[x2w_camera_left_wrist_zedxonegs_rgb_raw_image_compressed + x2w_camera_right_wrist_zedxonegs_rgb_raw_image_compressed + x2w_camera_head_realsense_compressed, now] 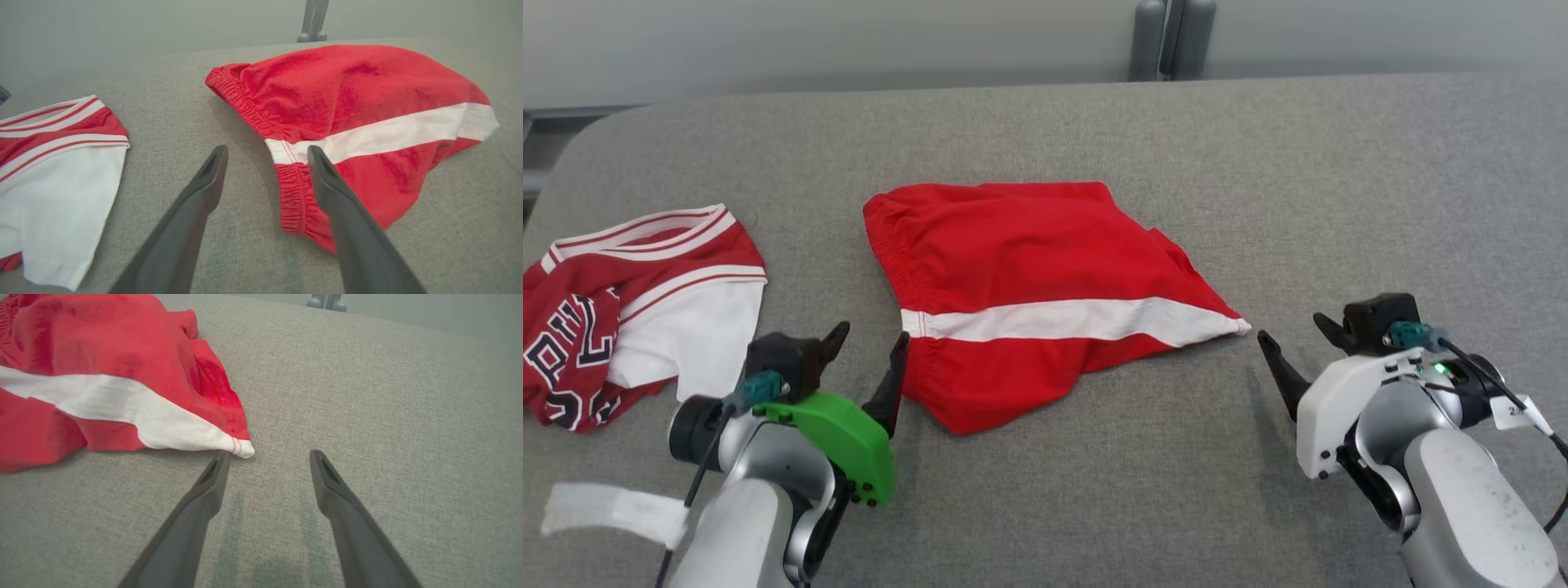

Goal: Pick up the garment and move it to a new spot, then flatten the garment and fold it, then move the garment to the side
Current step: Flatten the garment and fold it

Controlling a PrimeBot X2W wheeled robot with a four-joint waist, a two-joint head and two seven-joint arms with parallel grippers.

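L gripper (872, 331) w/ green mount (837, 433), R gripper (1290, 327) w/ white mount (1339, 400).

The left gripper (872, 333), made of two long dark tapered fingers, was held at the lower left of the head view with its jaws parted and nothing gripped between them. It was carried on a bright green plastic wrist cover (837, 437) above a silver-grey metal forearm (743, 523). The right gripper (1290, 328) was likewise spread and empty, mounted on a white plastic wrist cover (1339, 400) and a pale grey forearm (1470, 506). A small green light (1441, 369) was lit on the right wrist. Both grippers were pointed forward.
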